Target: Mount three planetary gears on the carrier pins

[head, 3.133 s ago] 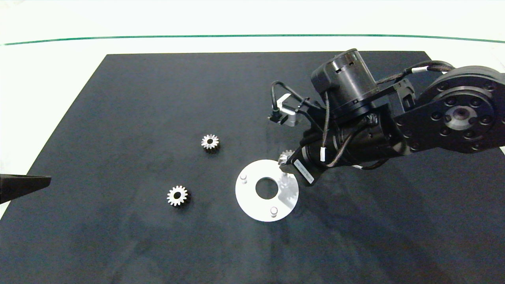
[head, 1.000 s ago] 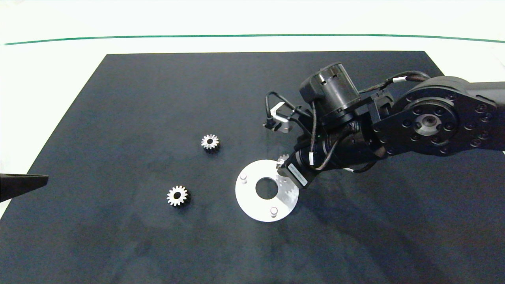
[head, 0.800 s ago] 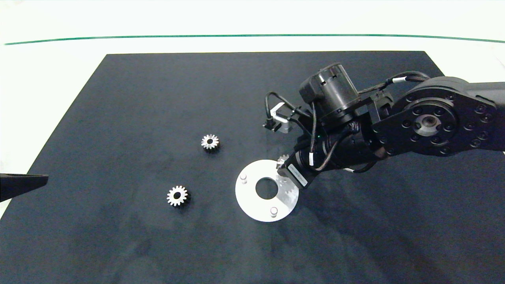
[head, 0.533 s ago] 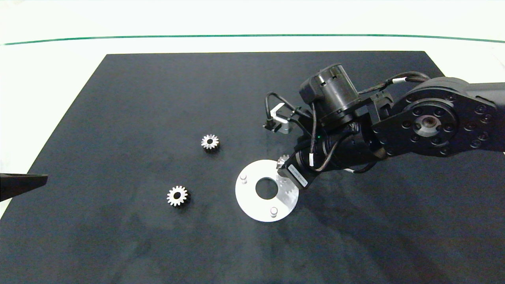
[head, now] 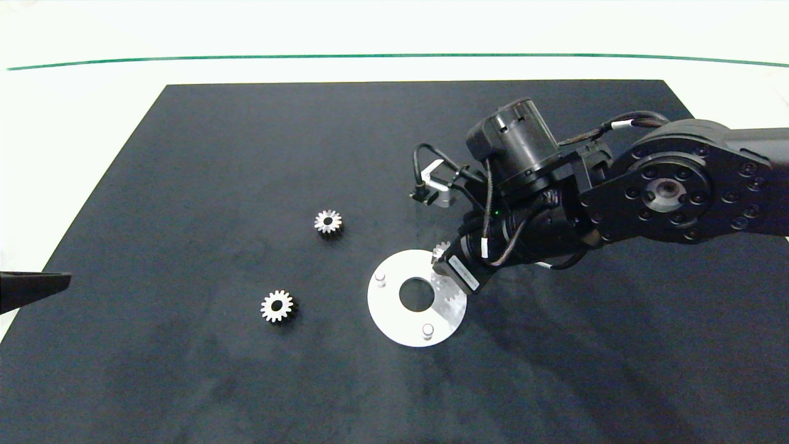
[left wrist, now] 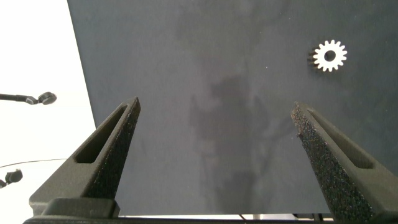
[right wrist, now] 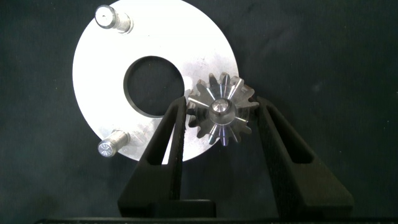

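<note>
The right claw (right wrist: 221, 118) pinches one planetary gear (right wrist: 221, 115) over the white disc (head: 394, 320), at its 2 o'clock edge, with a pin tip showing in the bore. Two bare carrier pins stand at 10 o'clock (head: 380, 278) and 6 o'clock (head: 427, 331). Two loose gears lie on the dark mat (head: 185, 154) at the disc's 9 o'clock (head: 277, 306) and 10 o'clock (head: 328, 222). The left claw (left wrist: 214, 143) hangs spread at the tabletop's (head: 74, 92) 9 o'clock edge.

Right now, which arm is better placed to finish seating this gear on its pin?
Right. The right gripper is shut on a planetary gear above the white disc, a pin showing through the bore. The left gripper is open at the mat's left edge.
</note>
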You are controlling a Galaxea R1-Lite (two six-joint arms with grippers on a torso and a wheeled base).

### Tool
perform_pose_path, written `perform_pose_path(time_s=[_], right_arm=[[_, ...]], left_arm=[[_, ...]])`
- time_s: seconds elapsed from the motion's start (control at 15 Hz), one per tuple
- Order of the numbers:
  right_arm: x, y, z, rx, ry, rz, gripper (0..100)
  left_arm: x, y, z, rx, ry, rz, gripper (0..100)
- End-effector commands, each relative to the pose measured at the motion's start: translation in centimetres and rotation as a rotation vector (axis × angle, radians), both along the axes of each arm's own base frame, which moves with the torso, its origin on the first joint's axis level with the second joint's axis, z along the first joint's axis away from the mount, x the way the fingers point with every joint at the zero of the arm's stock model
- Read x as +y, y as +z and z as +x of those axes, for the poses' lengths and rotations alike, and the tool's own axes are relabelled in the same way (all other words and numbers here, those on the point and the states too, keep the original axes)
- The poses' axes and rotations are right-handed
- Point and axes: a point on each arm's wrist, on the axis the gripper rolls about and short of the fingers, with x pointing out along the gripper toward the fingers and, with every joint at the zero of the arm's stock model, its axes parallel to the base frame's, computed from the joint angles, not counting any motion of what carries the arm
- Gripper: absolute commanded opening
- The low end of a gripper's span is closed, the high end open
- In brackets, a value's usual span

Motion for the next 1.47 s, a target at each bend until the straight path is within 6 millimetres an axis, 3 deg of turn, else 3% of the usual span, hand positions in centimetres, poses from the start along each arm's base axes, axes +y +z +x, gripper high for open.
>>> perform_pose_path(time_s=[0.07, 0.6, 0.67, 1.13, 1.33, 1.47], right_arm=[[0.1, -0.1, -0.1, 0.003, 0.003, -0.005, 19], [0.6, -0.6, 0.2, 0.011, 0.008, -0.012, 19], [0.7, -0.6, 0.3, 0.009, 0.009, -0.012, 100], [0.8, -0.2, -0.3, -0.014, 0.0, -0.02, 100], [-1.2, 3.2, -2.1, -0.077, -0.012, 0.046, 100], [-3.7, 5.6, -3.3, -0.141, -0.075, 0.065, 100]], left_arm=[[0.0, 0.0, 0.0, 0.005, 0.001, 0.001, 100], [0.0, -0.1, -0.3, 0.002, 0.001, 0.005, 100], [0.0, -0.1, -0.3, 0.002, 0.001, 0.005, 100], [0.0, -0.1, -0.3, 0.001, 0.001, 0.005, 100], [-0.1, -0.3, 0.0, 0.013, -0.01, 0.002, 100], [-0.3, -0.4, 0.1, 0.022, -0.031, 0.001, 100]])
